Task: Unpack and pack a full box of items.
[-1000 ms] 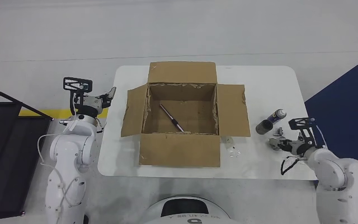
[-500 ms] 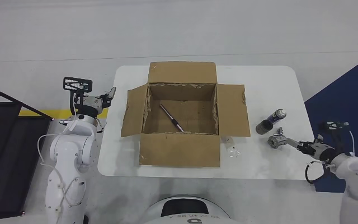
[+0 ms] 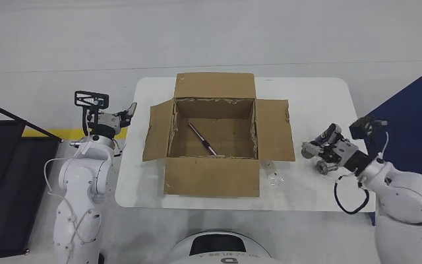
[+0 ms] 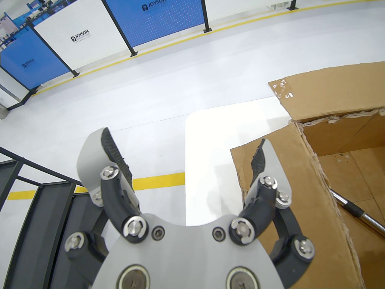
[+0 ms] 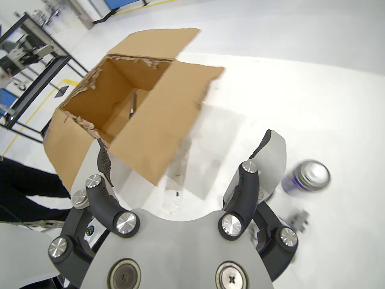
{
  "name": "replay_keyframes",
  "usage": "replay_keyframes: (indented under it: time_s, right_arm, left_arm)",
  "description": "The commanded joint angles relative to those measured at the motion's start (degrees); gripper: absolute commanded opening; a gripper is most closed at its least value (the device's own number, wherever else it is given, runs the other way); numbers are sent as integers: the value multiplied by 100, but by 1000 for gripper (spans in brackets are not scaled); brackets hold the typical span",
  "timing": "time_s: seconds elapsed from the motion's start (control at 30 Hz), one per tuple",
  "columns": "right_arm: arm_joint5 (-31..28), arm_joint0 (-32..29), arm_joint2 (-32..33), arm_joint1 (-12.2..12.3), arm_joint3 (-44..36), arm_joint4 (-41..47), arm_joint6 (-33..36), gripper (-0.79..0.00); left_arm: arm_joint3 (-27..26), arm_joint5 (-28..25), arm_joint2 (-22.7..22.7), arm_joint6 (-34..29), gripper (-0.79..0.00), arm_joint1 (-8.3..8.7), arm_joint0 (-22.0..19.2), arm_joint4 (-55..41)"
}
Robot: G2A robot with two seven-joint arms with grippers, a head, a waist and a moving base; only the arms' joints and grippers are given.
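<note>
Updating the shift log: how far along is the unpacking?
Done: a can, a metal part and a clear piece sit on the table beside the box. In hand: nothing; the left end effector and right end effector are open. Left: one rod lies inside the box.

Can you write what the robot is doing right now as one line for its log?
cardboard box: flaps open, metal rod inside | left gripper: open, empty, beside box | right gripper: open, empty, near can

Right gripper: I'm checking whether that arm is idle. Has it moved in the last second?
Yes. The right gripper first drew away from the box, then came back toward it, and is now beside the can.
</note>
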Motion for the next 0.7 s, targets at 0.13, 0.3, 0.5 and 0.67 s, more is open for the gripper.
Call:
replay_keyframes:
  time_s: [0.13, 0.3, 0.5, 0.67]
  right_arm:
    - [-297, 673, -1031, 56, -43, -130, 295, 0]
    - [-501, 945, -1221, 99, -20, -215, 488, 0]
    - [-501, 945, -1221, 99, -20, -215, 488, 0]
    - [-492, 945, -1227, 101, -19, -228, 481, 0]
  left_arm:
    - [0, 0, 0, 0, 0, 0, 0, 0]
    - [0, 0, 0, 0, 0, 0, 0, 0]
    - [0, 0, 0, 0, 0, 0, 0, 0]
    - [0, 0, 0, 0, 0, 0, 0, 0]
